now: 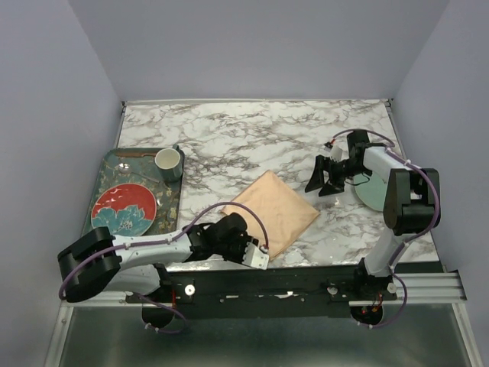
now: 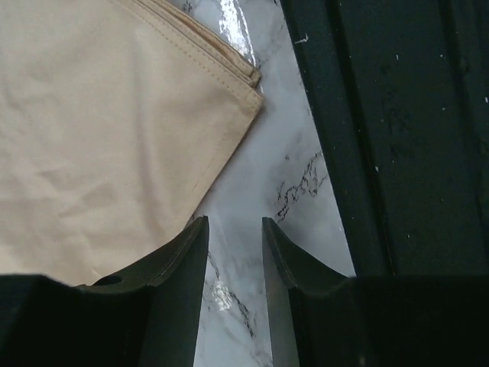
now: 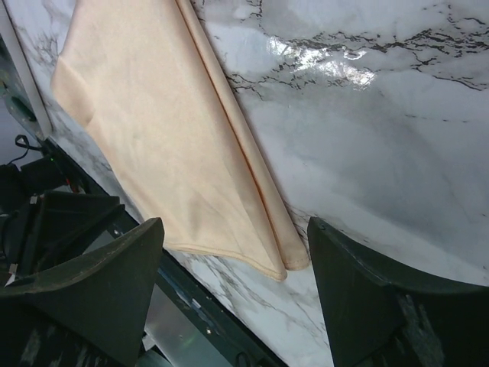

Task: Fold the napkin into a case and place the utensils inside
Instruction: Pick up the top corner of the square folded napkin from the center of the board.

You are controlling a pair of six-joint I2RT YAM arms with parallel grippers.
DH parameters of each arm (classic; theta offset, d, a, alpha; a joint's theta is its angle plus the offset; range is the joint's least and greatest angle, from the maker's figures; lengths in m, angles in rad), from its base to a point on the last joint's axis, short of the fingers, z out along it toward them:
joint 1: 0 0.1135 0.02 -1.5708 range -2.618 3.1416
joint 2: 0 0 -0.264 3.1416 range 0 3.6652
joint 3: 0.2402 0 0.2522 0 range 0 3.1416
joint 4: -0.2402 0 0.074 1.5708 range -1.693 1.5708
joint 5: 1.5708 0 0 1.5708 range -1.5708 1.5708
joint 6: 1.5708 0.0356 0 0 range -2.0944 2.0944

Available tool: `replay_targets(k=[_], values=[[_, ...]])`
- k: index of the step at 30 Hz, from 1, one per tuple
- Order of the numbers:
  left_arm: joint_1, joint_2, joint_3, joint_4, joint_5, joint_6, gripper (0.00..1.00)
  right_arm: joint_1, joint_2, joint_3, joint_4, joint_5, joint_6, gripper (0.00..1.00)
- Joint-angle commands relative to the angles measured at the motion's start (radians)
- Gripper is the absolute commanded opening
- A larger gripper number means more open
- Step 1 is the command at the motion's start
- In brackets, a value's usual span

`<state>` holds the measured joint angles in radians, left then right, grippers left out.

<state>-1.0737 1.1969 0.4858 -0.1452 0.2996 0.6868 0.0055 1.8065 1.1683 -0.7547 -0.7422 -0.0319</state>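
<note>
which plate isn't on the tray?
The plain pale green plate, lying on the marble table near its right edge. The red floral plate sits on the dark green patterned tray at the left.

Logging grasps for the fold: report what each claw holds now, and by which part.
Nothing is held. The left claw stands open over marble beside the napkin; the right claw is spread wide, empty.
</note>
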Motion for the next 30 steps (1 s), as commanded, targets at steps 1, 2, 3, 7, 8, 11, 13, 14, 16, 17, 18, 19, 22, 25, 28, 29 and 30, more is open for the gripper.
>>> replay_targets(k=[1, 2, 3, 7, 8, 11, 13, 14, 16, 17, 18, 19, 22, 25, 28, 29, 30], values=[[-0.058, 0.050, 0.000, 0.237, -0.079, -0.012, 0.43, -0.001, 0.022, 0.013, 0.020, -0.016, 0.017, 0.84], [-0.069, 0.062, 0.002, 0.236, -0.080, -0.006, 0.43, -0.001, 0.025, 0.014, 0.012, -0.013, 0.013, 0.84], [-0.087, 0.081, 0.005, 0.236, -0.086, 0.003, 0.43, -0.001, 0.028, 0.016, 0.008, -0.013, 0.009, 0.84], [-0.138, 0.108, 0.002, 0.237, -0.137, 0.025, 0.43, -0.001, 0.036, 0.025, 0.002, -0.014, -0.006, 0.84], [-0.144, 0.112, -0.001, 0.239, -0.142, 0.025, 0.43, -0.001, 0.040, 0.025, 0.003, -0.020, -0.005, 0.84], [-0.178, 0.138, -0.003, 0.248, -0.155, 0.005, 0.43, -0.001, 0.048, 0.027, 0.006, -0.037, 0.000, 0.84], [-0.199, 0.159, -0.001, 0.257, -0.162, -0.006, 0.43, -0.002, 0.051, 0.022, 0.006, -0.046, -0.005, 0.84], [-0.207, 0.168, -0.003, 0.263, -0.168, -0.010, 0.43, -0.001, 0.051, 0.022, 0.005, -0.048, -0.005, 0.84], [-0.222, 0.187, -0.003, 0.279, -0.175, -0.023, 0.43, -0.001, 0.050, 0.011, 0.006, -0.049, -0.013, 0.84], [-0.233, 0.191, -0.003, 0.283, -0.177, -0.029, 0.43, -0.001, 0.048, 0.005, 0.006, -0.051, -0.014, 0.84], [-0.239, 0.202, -0.003, 0.291, -0.183, -0.032, 0.43, -0.001, 0.045, 0.001, 0.006, -0.052, -0.017, 0.84], [-0.244, 0.208, -0.003, 0.302, -0.186, -0.038, 0.43, -0.001, 0.044, -0.010, 0.008, -0.052, -0.023, 0.84], [-0.252, 0.225, 0.005, 0.309, -0.197, -0.056, 0.42, -0.001, 0.039, -0.024, 0.006, -0.052, -0.029, 0.84], [-0.255, 0.228, 0.008, 0.309, -0.208, -0.058, 0.36, -0.002, 0.037, -0.025, 0.006, -0.055, -0.031, 0.84], [-0.255, 0.227, 0.014, 0.303, -0.217, -0.056, 0.29, -0.002, 0.037, -0.022, 0.005, -0.059, -0.031, 0.84], [-0.255, 0.224, 0.016, 0.302, -0.215, -0.056, 0.27, -0.001, 0.036, -0.021, 0.003, -0.060, -0.033, 0.84], [-0.256, 0.219, 0.022, 0.297, -0.212, -0.056, 0.26, 0.001, 0.037, -0.019, 0.002, -0.060, -0.034, 0.84]])
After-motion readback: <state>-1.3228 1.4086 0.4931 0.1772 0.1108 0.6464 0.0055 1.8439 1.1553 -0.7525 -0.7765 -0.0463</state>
